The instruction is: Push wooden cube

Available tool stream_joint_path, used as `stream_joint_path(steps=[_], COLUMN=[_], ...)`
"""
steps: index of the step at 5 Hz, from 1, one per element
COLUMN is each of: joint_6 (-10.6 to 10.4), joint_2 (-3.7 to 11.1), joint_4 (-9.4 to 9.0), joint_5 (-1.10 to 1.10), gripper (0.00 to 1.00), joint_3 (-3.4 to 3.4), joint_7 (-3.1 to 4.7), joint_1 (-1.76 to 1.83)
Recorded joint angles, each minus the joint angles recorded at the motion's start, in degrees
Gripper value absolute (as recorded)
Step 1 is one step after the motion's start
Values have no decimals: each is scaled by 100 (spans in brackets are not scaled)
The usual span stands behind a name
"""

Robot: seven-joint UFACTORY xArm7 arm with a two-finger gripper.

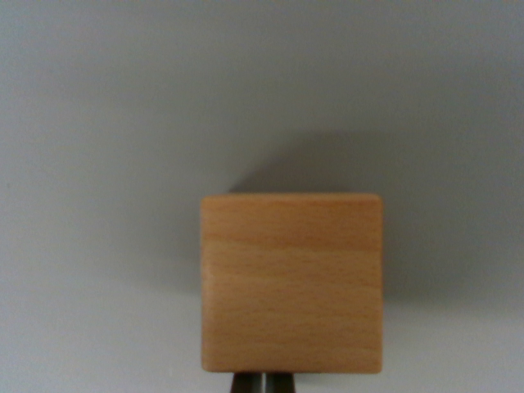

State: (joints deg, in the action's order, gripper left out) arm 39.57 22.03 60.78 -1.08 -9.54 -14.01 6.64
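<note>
**Wooden cube squared up for a push**

Seen from the wrist: wooden cube (291,282) resting flat on a plain grey desk (123,123), low and just right of centre in the view, shadow cast behind and to the wrist view's right. Just below its near face, a sliver of dark metal, presumably the gripper (262,383), seemingly touching or nearly so; jaws closed. Likely mid-push or at contact. Next: steady, straight advance through the cube's centre to avoid twisting it. No containers in sight.
</note>
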Motion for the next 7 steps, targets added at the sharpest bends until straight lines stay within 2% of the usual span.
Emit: stream_joint_path(steps=[1,2,3,4,5,6,7], joint_6=[0,102,102,205,205,307,307], joint_2=[0,169,169,340,340,507,507], joint_4=[0,269,269,541,541,808,808], joint_5=[0,-21,-21,-43,-43,-65,-65], gripper=[100,100,100,100,100,100,100], joint_3=[0,23,23,46,46,69,69], joint_7=[0,19,19,38,38,56,56], joint_1=[0,-2,-2,-4,-4,-5,-5])
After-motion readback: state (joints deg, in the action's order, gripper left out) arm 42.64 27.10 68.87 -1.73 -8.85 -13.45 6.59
